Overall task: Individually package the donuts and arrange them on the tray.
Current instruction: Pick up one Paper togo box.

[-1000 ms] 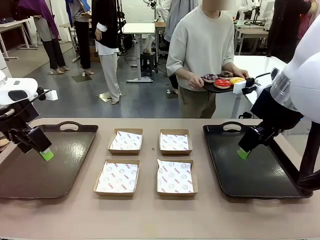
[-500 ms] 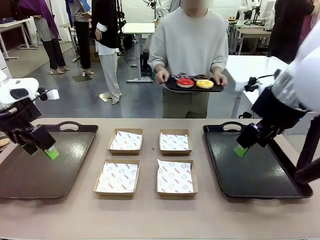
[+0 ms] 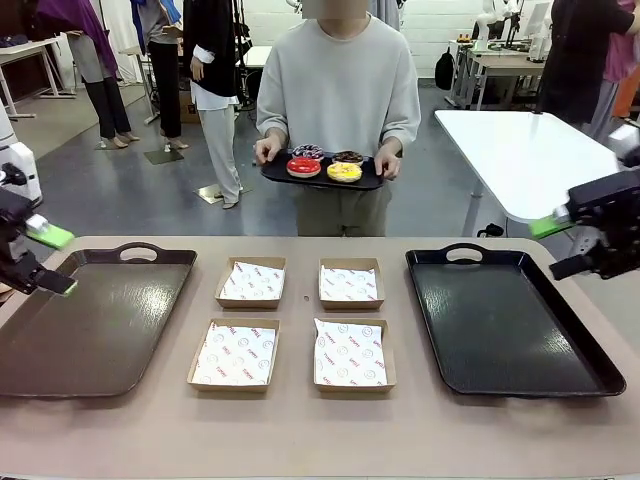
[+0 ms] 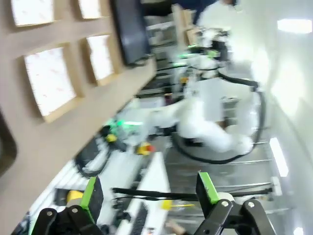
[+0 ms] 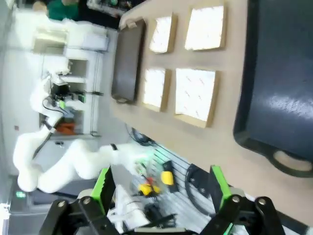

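Nearest me, four paper-lined boxes (image 3: 234, 354) lie open on the counter (image 3: 300, 430) between two dark trays (image 3: 100, 340). The left gripper (image 3: 52, 260) hangs wide and empty at the counter's left edge, and the right gripper (image 3: 562, 246) hangs wide and empty off to the right. Beyond, a person holds a small tray (image 3: 275, 176) carrying the donuts (image 3: 304, 166). I'd wait until it's set down, then pinch one donut gently across its ring.

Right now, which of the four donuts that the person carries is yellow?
The yellow donut lies in the near row, at picture right, beside the red donut; the purple-sprinkled donut and the brown donut lie behind.
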### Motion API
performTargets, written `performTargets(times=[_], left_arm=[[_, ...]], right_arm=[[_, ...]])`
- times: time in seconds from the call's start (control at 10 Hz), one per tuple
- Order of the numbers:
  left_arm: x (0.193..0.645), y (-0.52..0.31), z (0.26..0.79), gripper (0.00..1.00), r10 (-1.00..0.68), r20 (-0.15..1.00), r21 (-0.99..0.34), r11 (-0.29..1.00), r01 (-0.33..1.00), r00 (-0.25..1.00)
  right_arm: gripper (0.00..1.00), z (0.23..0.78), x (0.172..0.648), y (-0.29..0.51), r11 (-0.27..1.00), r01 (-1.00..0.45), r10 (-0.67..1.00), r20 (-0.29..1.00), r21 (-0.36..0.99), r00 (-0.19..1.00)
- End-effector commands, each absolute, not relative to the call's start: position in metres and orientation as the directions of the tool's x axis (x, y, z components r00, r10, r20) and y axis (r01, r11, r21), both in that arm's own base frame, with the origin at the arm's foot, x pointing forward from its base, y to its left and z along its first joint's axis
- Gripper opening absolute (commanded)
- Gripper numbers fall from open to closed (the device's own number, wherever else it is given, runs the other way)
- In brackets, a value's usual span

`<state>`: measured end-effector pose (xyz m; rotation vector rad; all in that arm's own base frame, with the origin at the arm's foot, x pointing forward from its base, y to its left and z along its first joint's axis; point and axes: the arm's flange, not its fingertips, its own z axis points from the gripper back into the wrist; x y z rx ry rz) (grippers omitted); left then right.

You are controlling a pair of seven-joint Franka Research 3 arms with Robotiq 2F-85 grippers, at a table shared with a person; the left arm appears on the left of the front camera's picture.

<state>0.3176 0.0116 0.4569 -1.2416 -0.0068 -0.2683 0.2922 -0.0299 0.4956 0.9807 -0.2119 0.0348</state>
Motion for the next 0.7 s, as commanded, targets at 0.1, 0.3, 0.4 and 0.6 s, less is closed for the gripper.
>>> performTargets(times=[0.1,0.3,0.4,0.6], left_arm=[[0.331,0.049,0.428,1.00,-0.061,0.041,-0.990,0.130,0.049,0.997],[0.328,0.071,0.414,1.00,0.003,0.011,-0.991,0.135,0.011,1.000],[0.325,0.084,0.406,1.00,0.036,-0.001,-0.989,0.145,-0.006,0.999],[0.320,0.100,0.398,1.00,0.075,-0.013,-0.981,0.191,-0.027,0.997]], right_arm=[[1.00,0.440,0.262,-0.072,0.488,-0.049,-0.154,0.141,0.871,0.978],[1.00,0.425,0.262,-0.093,0.471,-0.011,-0.159,0.097,0.882,0.983],[1.00,0.420,0.260,-0.101,0.451,-0.015,-0.158,0.097,0.892,0.983],[1.00,0.413,0.252,-0.112,0.376,-0.076,-0.145,0.140,0.923,0.979]])
